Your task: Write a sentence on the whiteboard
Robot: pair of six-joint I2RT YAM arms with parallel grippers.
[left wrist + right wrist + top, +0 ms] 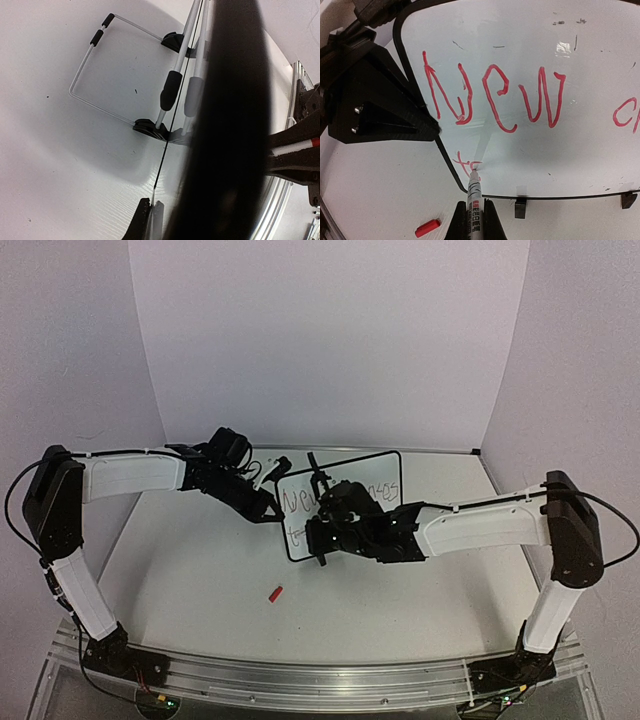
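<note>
The whiteboard (pixel 385 475) stands tilted at the table's middle; it fills the right wrist view (pixel 545 150). The sentence (pixel 495 95) is in red: "New" and the start of "ch" on the top line, "to" (pixel 465 164) below. My right gripper (pixel 474 216) is shut on a white marker (pixel 474 197) whose tip touches the board at the "o". In the top view it (pixel 318 540) is over the board's lower left. My left gripper (pixel 266 508) is shut on the board's left edge (pixel 170 130), its fingers (pixel 142 220) clamping it.
The red marker cap (pixel 276 592) lies on the table in front of the board, also in the right wrist view (pixel 427 228). A wire stand (pixel 96 37) props the board from behind. Two black feet (pixel 520 207) sit under its lower edge.
</note>
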